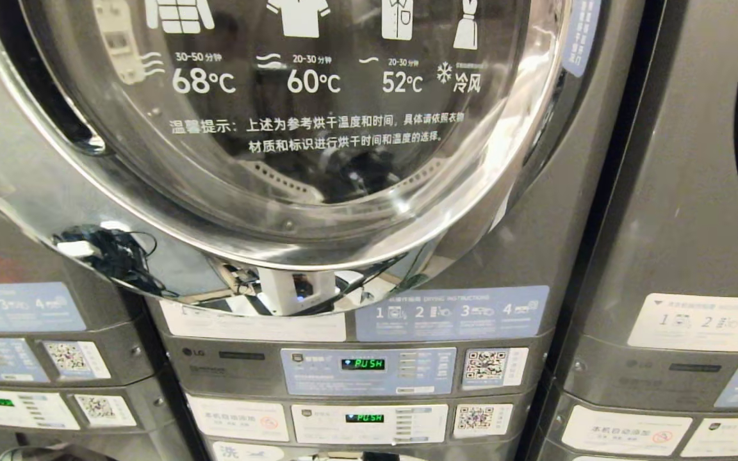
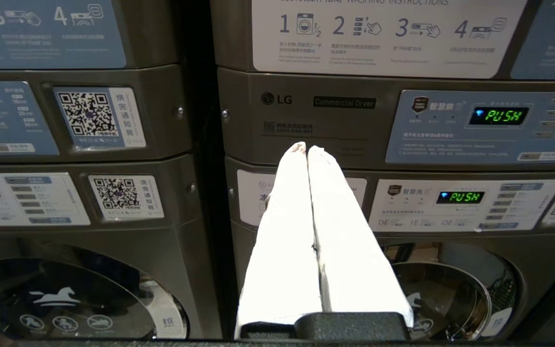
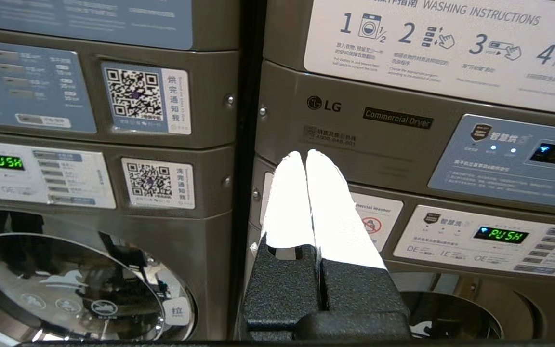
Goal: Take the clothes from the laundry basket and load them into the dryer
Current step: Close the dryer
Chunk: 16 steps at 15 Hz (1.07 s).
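Observation:
The grey LG dryer [image 1: 510,256] fills the head view. Its round chrome-ringed glass door [image 1: 266,128], printed with drying temperatures, reaches across the neighbouring machine on the left. Its control panel [image 1: 369,371] reads PUSH. The clothes and the laundry basket are out of view. Neither arm shows in the head view. My left gripper [image 2: 306,147] is shut with nothing in it, its white fingers [image 2: 287,231] pointing at the dryer's front panel [image 2: 345,102]. My right gripper [image 3: 305,153] is also shut and empty, held level before the seam between two machines.
Similar stacked machines stand close on the left [image 1: 23,320] and right [image 1: 696,256]. Below the control panels are round washer doors [image 2: 65,299] [image 3: 65,284]. A dark narrow gap [image 3: 251,144] separates the stacks.

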Available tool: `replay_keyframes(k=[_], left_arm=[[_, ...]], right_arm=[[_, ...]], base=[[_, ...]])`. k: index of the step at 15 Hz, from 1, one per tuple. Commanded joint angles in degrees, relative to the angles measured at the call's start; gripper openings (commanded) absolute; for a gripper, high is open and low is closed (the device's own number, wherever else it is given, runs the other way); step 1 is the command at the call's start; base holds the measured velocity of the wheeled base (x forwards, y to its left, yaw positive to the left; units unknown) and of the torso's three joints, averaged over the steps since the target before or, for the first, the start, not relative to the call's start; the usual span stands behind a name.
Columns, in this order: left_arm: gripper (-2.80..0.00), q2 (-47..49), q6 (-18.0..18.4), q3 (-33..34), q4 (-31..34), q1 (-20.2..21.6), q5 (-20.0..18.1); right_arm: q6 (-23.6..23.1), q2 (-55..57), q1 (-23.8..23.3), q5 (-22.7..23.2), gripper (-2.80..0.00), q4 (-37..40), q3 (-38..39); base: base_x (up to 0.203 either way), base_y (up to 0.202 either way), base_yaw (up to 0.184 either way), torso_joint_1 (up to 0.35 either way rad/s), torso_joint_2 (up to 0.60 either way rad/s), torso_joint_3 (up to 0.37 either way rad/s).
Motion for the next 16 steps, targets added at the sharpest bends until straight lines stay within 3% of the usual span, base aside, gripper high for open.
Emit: replay_keyframes(k=[1,6,7,8,10,13,16], left_arm=[[-2.80,0.0,0.0,0.0,-0.1,0.0,0.0],[-2.80,0.0,0.6,-0.2,0.4,0.0,-0.2],[-2.80,0.0,3.2,-0.4,-0.4,0.0,-1.0],[-2.80,0.1,4.6,-2.7,-1.0,0.0,-3.9],[-2.80,2.6,5.6,-13.6,-0.9,0.0,-12.7],[-2.80,15.4,5.5,-34.1,-0.4,-1.5,-21.7],[-2.80,26.9,3.7,-46.8,-0.1,-4.7,-30.6]], right_arm=[[-0.1,0.1,0.0,0.0,-2.80,0.0,0.0],[0.1,0.1,0.0,0.0,-2.80,-0.1,0.0],[0.3,0.1,0.0,0.0,-2.80,0.0,-0.1],[0.5,0.1,0.0,0.0,-2.80,0.0,-0.1],[0.4,0.1,0.0,0.0,-2.80,0.1,-0.1],[0.0,0.2,0.0,0.2,-2.80,1.8,-0.5],[0.0,0.1,0.1,0.3,-2.80,1.8,-0.6]], base=[[0.000,0.000,0.000,0.000,0.00,0.000],[0.000,0.000,0.000,-0.005,0.00,0.008],[0.000,0.000,0.000,0.000,0.00,0.000],[0.000,0.000,0.000,0.000,0.00,0.000],[0.000,0.000,0.000,0.000,0.00,0.000],[0.000,0.000,0.000,0.000,0.00,0.000],[0.000,0.000,0.000,0.000,0.00,0.000]])
